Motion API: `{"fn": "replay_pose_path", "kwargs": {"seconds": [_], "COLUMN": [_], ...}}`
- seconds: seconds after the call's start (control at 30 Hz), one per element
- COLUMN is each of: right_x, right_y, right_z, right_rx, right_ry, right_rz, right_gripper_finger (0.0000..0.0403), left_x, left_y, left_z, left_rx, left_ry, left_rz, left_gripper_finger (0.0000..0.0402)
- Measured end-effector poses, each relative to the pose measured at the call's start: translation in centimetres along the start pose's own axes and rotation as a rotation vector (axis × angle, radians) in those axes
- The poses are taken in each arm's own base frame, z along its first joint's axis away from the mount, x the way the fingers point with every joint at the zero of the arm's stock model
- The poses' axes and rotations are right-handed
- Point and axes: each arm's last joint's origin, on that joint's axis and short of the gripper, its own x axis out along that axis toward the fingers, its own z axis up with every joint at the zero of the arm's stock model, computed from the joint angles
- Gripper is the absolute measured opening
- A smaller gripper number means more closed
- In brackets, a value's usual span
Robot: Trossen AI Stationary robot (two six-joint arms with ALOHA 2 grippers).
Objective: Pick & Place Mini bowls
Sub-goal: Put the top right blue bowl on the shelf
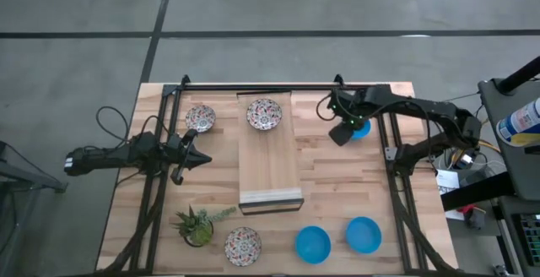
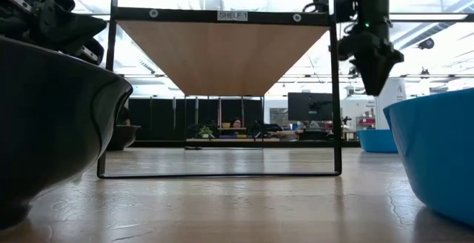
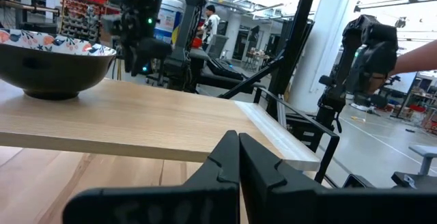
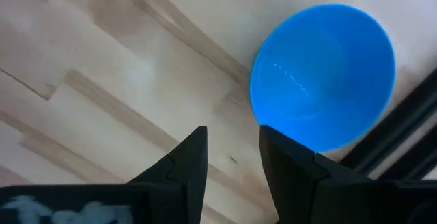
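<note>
Wooden table [image 1: 337, 184], seemingly workshop behind.

From where I stand, the only writing I can make out is a small white label [image 2: 232, 15] fixed to the middle of the dark top bar of the shelf frame [image 2: 222, 12] in the low view; it reads "SHELF-1". Off to the side in the high view, a bottle [image 1: 521, 123] carries a label, but its print is too small to read.
</note>
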Motion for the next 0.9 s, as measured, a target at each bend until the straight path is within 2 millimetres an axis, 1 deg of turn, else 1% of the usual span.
{"fn": "replay_pose_path", "kwargs": {"seconds": [0.2,0.3,0.43,0.6,0.77,0.9], "right_x": [2.6,3.7,4.5,5.9,7.4,8.4], "right_y": [-0.2,-0.3,-0.4,-0.6,-1.5,-2.0], "right_z": [-0.4,-0.3,-0.1,0.2,0.1,0.3], "right_rx": [-0.041,-0.052,-0.049,-0.054,-0.023,-0.031], "right_ry": [-0.012,0.005,-0.003,0.014,0.060,0.083], "right_rz": [0.005,-0.025,-0.078,-0.094,-0.115,-0.122], "right_gripper_finger": [0.0128,0.0128,0.0128,0.0128,0.0128,0.0127], "left_x": [0.0,0.0,0.0,0.0,0.0,0.0], "left_y": [0.0,0.0,0.0,0.0,0.0,0.0], "left_z": [0.0,0.0,0.0,0.0,0.0,0.0], "left_rx": [0.000,0.000,0.000,0.000,0.000,0.000], "left_ry": [0.000,0.000,0.000,0.000,0.000,0.000], "left_rz": [0.000,0.000,0.000,0.000,0.000,0.000], "left_gripper_finger": [0.0000,0.0000,0.0000,0.0000,0.0000,0.0000]}}
